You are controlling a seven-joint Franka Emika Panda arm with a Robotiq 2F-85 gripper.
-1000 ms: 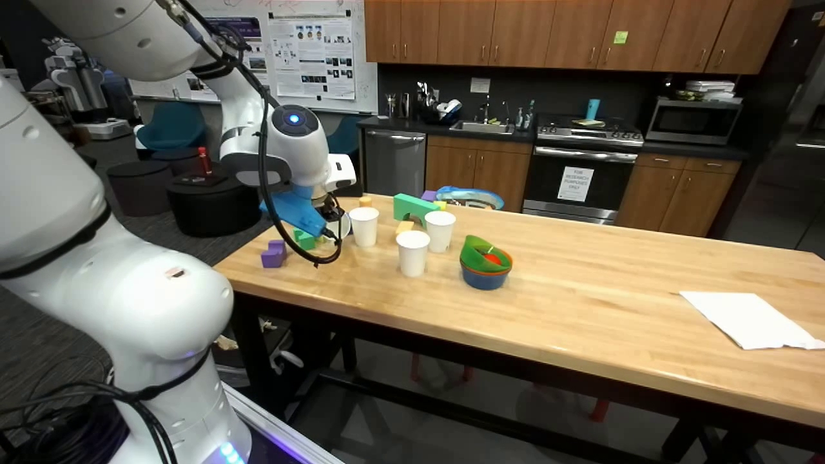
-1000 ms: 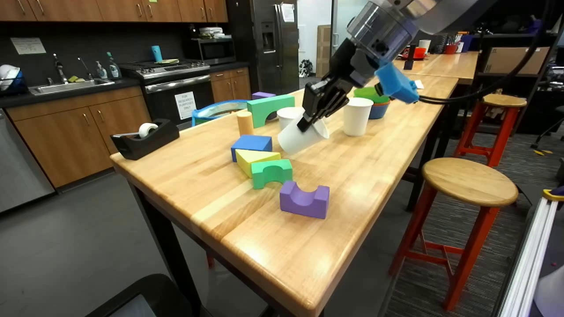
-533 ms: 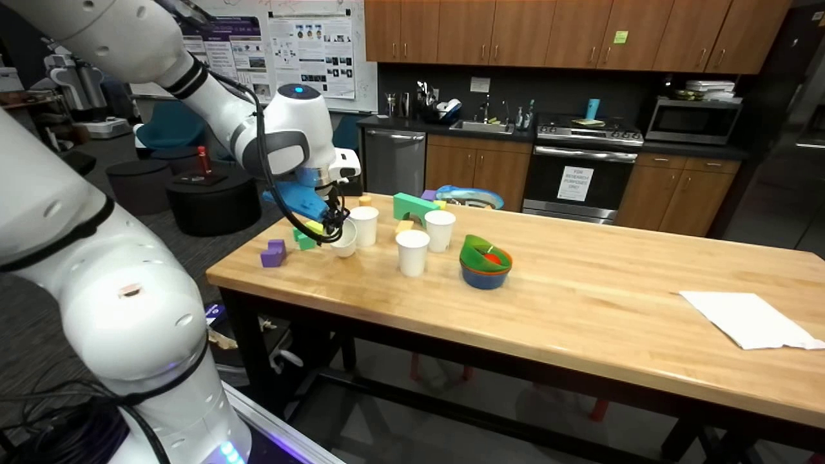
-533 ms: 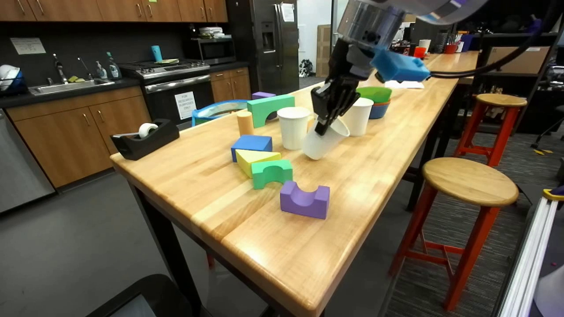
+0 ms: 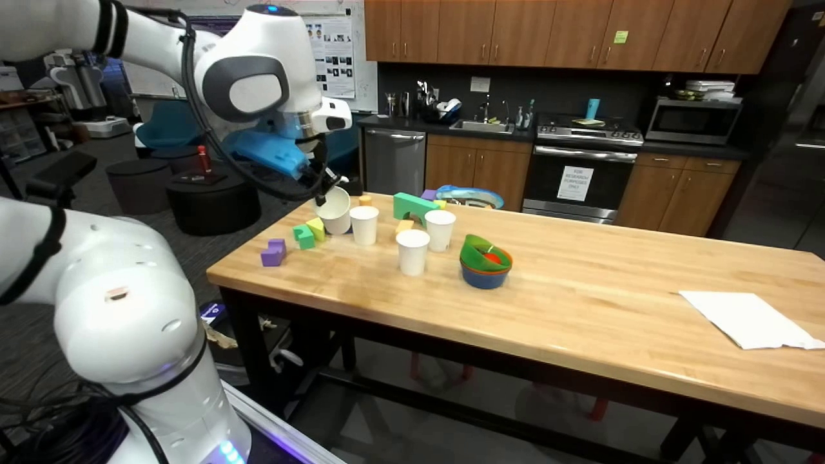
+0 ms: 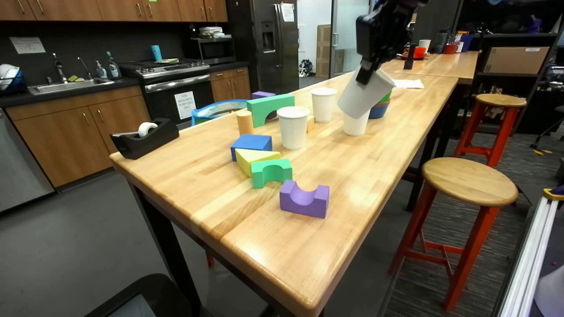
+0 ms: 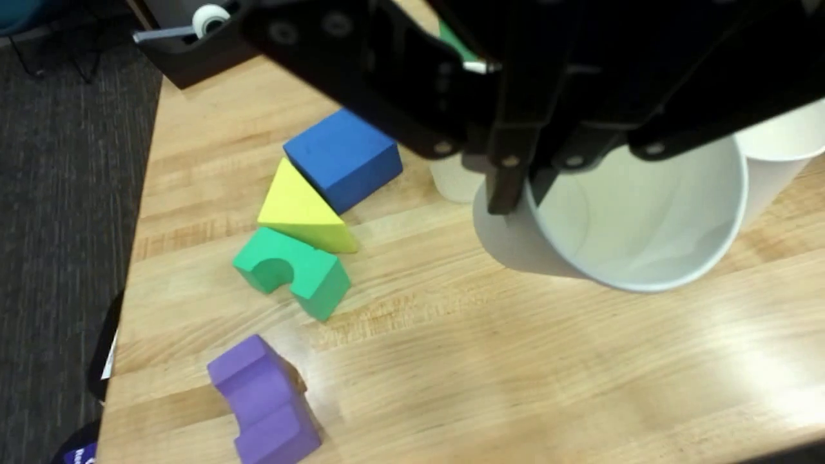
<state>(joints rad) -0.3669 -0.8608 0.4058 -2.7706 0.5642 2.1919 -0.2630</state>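
Counting remotely, I listed: upright white cups (image 6: 294, 130), three, on the table (image 6: 361, 171); tilted white cup (image 7: 628, 222), one, above it. My gripper (image 7: 525, 193) pinched the tilted white cup's wall, jaws nearly together. Around: green arches (image 6: 271, 103), two; blue block (image 7: 341, 158), one. In an exterior view, the tilted white cup partly blocked an upright one.

In an exterior view, the pale wooden bench (image 5: 567, 283) carries, from left to right, the purple notched block (image 5: 273, 255), the small green arched block (image 5: 306, 240), the yellow triangular block (image 5: 316, 228), three standing white paper cups (image 5: 412, 254) and the blue bowl (image 5: 483, 280). The gripper (image 7: 525, 196) holds a tilted white paper cup (image 6: 359, 99) above the bench, left of the standing cups.
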